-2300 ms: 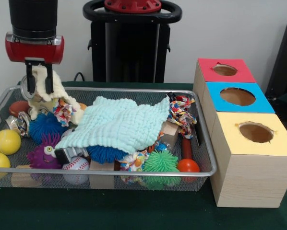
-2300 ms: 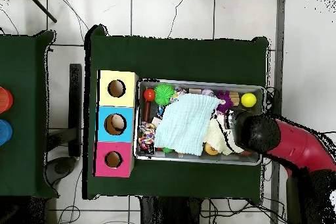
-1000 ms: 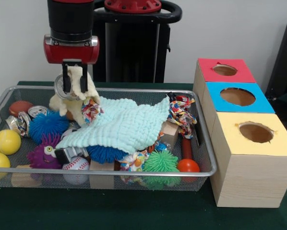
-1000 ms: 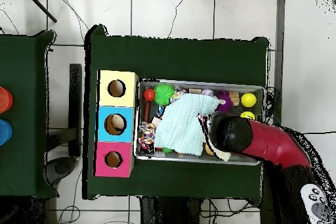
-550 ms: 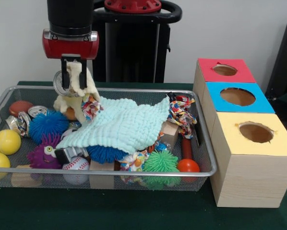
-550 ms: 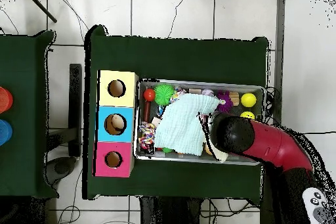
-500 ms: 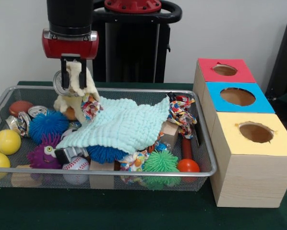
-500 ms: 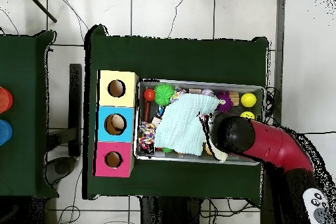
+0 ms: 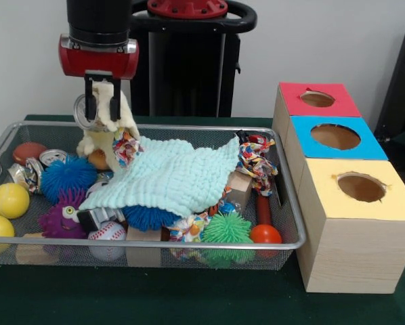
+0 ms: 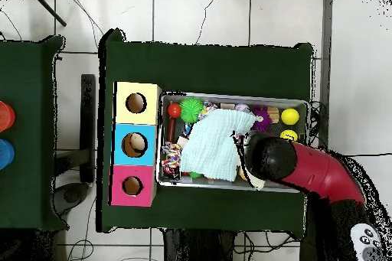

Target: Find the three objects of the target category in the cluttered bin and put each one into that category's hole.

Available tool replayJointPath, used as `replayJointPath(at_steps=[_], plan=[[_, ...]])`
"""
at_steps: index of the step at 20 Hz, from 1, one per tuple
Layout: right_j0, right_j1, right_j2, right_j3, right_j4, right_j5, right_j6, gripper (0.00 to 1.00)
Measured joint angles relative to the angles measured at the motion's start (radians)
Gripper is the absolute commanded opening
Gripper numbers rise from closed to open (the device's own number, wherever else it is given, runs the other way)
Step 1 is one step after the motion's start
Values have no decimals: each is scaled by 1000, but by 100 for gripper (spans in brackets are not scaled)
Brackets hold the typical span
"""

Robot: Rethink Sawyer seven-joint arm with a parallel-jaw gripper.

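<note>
My gripper hangs over the far left of the wire bin, shut on a pale yellow cloth that dangles into the bin. A crumpled multicoloured wrapper hangs at the cloth's lower edge. A light blue knitted cloth covers the bin's middle. Three boxes with round holes stand beside the bin: red, blue and yellow. In the overhead view the arm covers the gripper, with the blue cloth beside it.
Around the cloths lie two yellow balls, a blue spiky ball, a purple furry toy, a baseball, crushed cans, a green spiky ball, a red ball, wooden blocks and more crumpled wrappers.
The gripper carried the yellow cloth from the bin's far left corner towards the middle and has lifted it slightly higher, the wrapper trailing with it.
</note>
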Motion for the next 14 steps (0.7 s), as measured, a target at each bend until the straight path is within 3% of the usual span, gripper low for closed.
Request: replayJointPath(at_steps=[14], plan=[[73,0,-61,-2,43,-1,18,0]])
